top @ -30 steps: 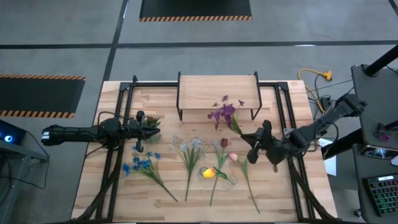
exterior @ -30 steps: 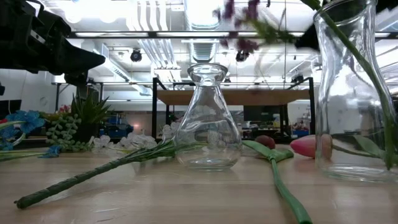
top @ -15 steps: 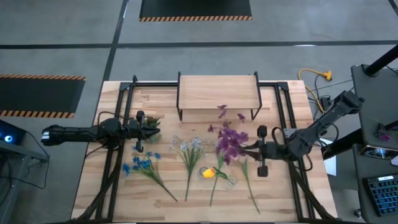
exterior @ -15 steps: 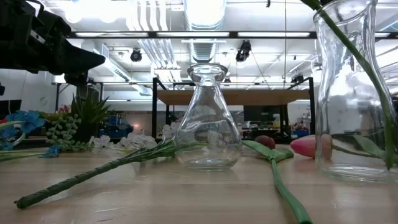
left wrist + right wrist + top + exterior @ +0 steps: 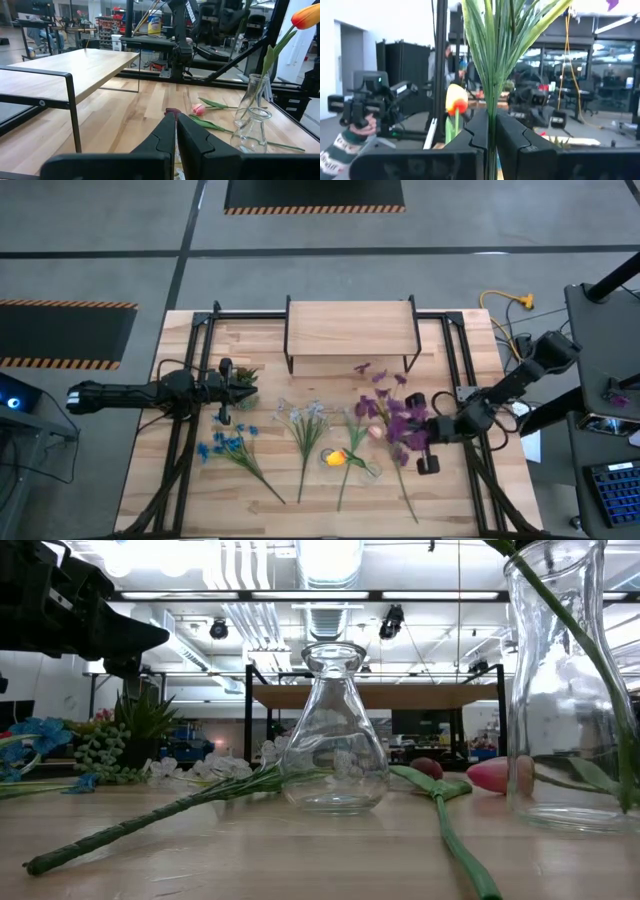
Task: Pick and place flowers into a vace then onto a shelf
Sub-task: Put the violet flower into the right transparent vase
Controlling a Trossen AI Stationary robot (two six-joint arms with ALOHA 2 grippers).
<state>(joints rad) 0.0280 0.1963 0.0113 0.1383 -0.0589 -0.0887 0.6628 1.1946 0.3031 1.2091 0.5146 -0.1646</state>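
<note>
High view: right gripper [image 5: 428,432] is clamped on the purple flower [image 5: 392,412], above the table's [image 5: 450,500] right half, near the yellow bloom [image 5: 336,457]. Left gripper [image 5: 238,388] waits pinched shut, empty, by the plant [image 5: 244,374]. Other flowers [image 5: 303,425] lie before the shelf [image 5: 350,328].
</note>
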